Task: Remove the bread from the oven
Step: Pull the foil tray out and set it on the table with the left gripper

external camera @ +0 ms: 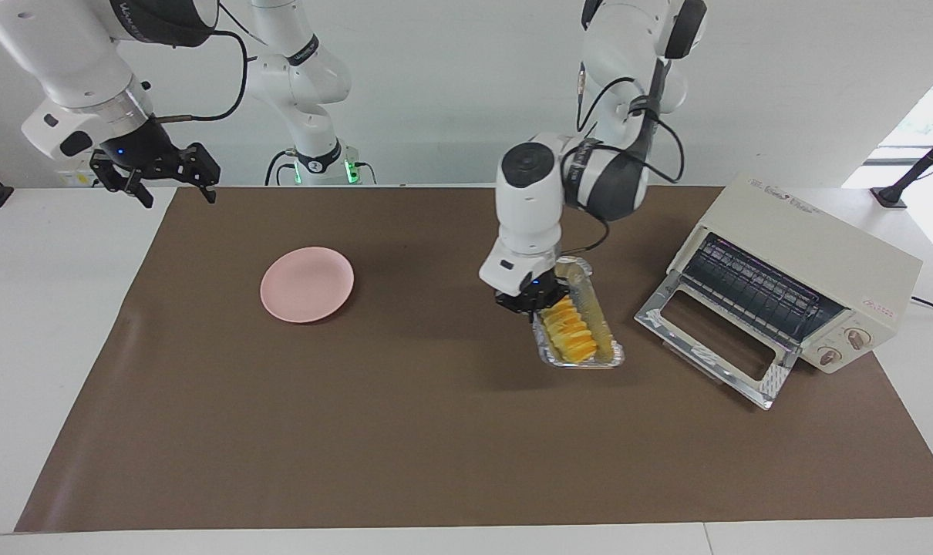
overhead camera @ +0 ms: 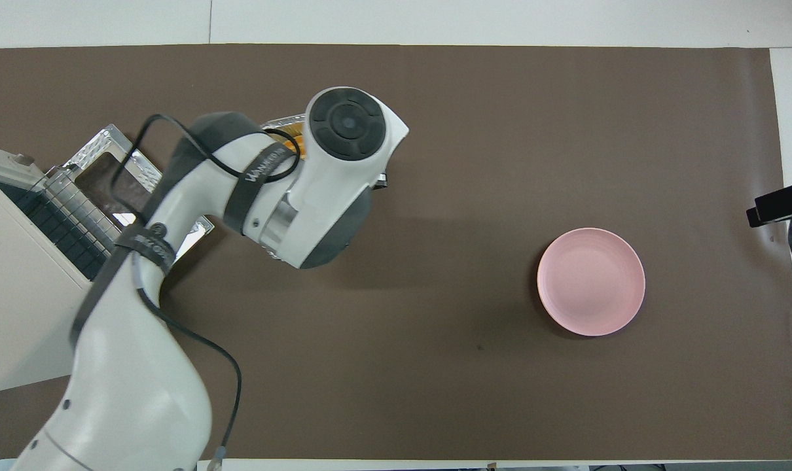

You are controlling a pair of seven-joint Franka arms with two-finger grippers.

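Observation:
The bread (external camera: 570,335), a ridged golden loaf, lies in a silver foil tray (external camera: 599,327). My left gripper (external camera: 531,302) is shut on the tray's rim at its long side facing the plate and holds it low over the middle of the mat, between the pink plate and the oven. The tray does not touch the mat. The cream-white oven (external camera: 810,258) stands at the left arm's end of the table, its door (external camera: 709,347) folded down and only the wire rack (external camera: 752,289) inside. In the overhead view my left arm covers the gripper; only a corner of the tray (overhead camera: 283,123) shows. My right gripper (external camera: 178,194) waits open above the mat's corner.
A round pink plate (external camera: 307,284) sits on the brown mat (external camera: 405,432) toward the right arm's end; it also shows in the overhead view (overhead camera: 591,281). The oven (overhead camera: 23,301) and its open door (overhead camera: 101,163) lie beside my left arm there.

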